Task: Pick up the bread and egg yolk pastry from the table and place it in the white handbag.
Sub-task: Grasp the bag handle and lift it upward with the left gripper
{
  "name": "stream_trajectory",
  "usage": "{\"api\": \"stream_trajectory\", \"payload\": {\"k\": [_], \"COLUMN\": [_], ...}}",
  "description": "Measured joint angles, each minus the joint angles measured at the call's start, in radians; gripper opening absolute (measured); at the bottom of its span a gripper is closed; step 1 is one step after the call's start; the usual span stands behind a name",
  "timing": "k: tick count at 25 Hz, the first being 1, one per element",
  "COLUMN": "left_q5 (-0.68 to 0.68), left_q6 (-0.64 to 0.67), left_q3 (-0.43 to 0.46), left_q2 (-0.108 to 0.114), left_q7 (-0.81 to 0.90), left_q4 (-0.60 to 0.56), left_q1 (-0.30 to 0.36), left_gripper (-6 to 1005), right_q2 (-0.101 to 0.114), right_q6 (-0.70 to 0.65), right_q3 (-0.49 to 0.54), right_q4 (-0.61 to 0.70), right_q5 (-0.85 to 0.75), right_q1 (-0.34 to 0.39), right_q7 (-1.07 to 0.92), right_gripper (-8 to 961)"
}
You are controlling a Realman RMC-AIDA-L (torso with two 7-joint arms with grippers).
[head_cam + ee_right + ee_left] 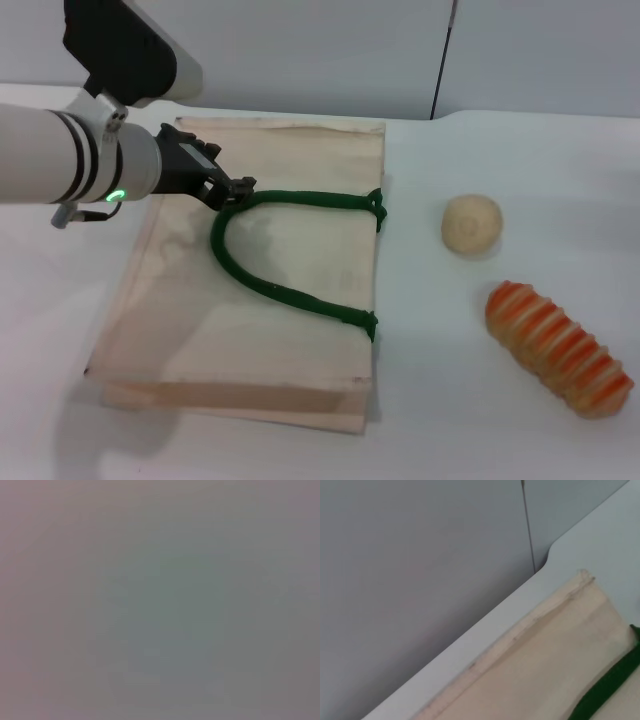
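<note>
Bread [558,348], striped orange and tan, lies at the near right of the white worktop [440,420], with the round egg yolk pastry [471,224] just beyond it, apart from it. Left of both, the white handbag [300,160] lies flat, its green handle [270,285] looped across the top. The left end effector [238,186] sits at the far bend of that handle, fingers part open at the rope. The right end effector is out of sight.
</note>
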State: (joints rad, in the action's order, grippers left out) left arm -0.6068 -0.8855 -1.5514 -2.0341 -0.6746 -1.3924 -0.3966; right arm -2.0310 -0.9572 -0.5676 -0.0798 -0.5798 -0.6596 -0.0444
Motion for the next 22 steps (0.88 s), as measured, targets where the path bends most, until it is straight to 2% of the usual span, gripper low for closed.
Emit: {"api": "stream_trajectory", "payload": {"k": [22], "left_q5": [-0.051], "left_q6": [0.094], "left_q3": [-0.038], "left_q2": [0.000], "left_q7": [0.019], "left_q4": [0.175], "left_q1": [-0.026], "left_gripper": [606], "right_q2": [0.000], "right_q6": [0.001], "right_q3": [0.000], "right_q4": [0.000], "right_q5": [0.000], "right_q1": [-0.002], "right_q7": [0.000], "right_gripper": [756]}}
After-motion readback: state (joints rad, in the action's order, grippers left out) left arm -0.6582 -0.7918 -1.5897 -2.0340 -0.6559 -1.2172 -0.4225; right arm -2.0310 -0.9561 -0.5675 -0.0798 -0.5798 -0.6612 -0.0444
